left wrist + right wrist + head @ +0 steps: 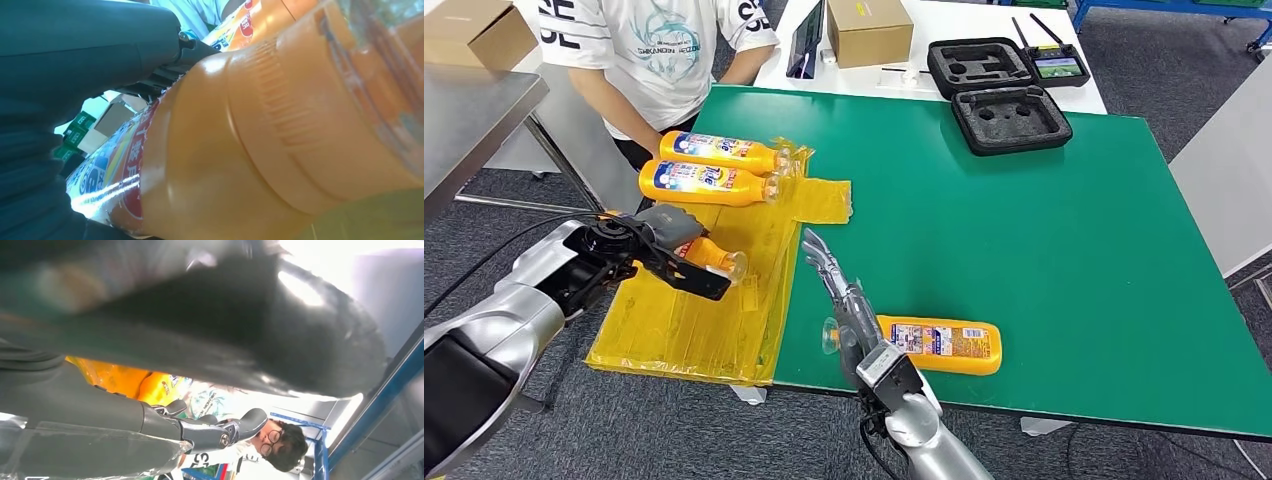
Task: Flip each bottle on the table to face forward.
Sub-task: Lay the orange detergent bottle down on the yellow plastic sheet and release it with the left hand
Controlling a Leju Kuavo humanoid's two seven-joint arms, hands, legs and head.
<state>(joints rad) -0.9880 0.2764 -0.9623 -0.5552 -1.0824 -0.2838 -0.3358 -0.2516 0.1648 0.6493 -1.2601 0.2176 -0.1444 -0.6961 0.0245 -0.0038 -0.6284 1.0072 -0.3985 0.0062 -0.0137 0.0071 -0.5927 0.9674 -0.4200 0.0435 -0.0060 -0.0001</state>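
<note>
Table (1044,250) bears one bottle (944,345) just beside the right hand (839,290), whose fingers lie straight and apart, holding nothing. Left hand (659,245) grips another bottle (709,255), fingers wrapped round its body. Best to roll it gently, label upward, above the yellow sheet (694,320).

The green desk (1044,250) lies bare across its middle and right side, open to a hand. Two orange bottles (714,170) crowd the far-left corner on yellow sheeting (694,320), a person (654,60) behind them. Black foam cases (999,95) block the far edge.
</note>
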